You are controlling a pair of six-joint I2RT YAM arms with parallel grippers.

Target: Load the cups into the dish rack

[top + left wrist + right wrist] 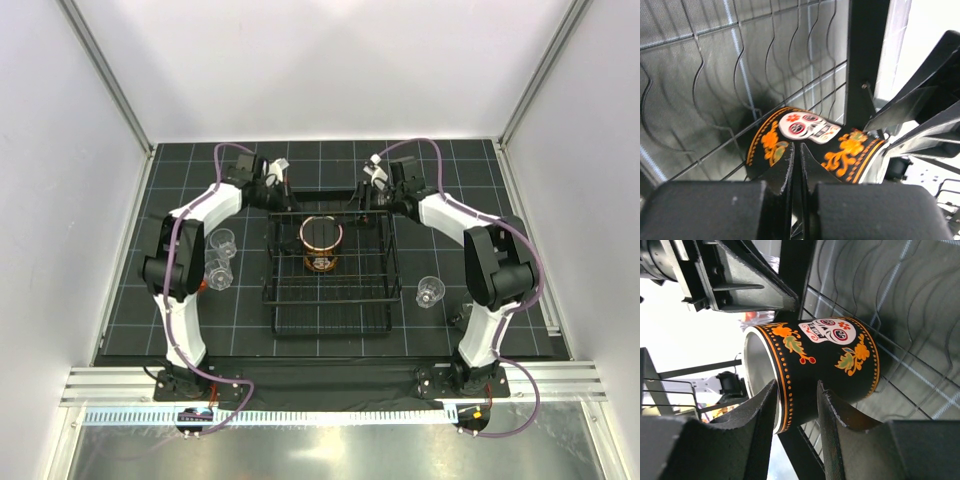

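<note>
Though left tool [797, 150] seems pinched, right tool [796, 387] gapes near the racked mug [825, 355].

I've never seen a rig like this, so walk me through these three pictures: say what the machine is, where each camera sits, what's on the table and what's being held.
These are two robot arms bolted at the near edge of a table, each ending in a two-finger gripper. The wide picture comes from a fixed camera above and behind them. The other two come from cameras on the wrists, looking past their own fingers.

In the middle stands a black wire dish rack with a dark skull-patterned mug upright inside. A clear cup and a second clear cup stand left of the rack, and a third clear cup right of it.

The left gripper is almost closed on nothing, and the right gripper is open. Both face the mug, and neither seems to hold anything.
</note>
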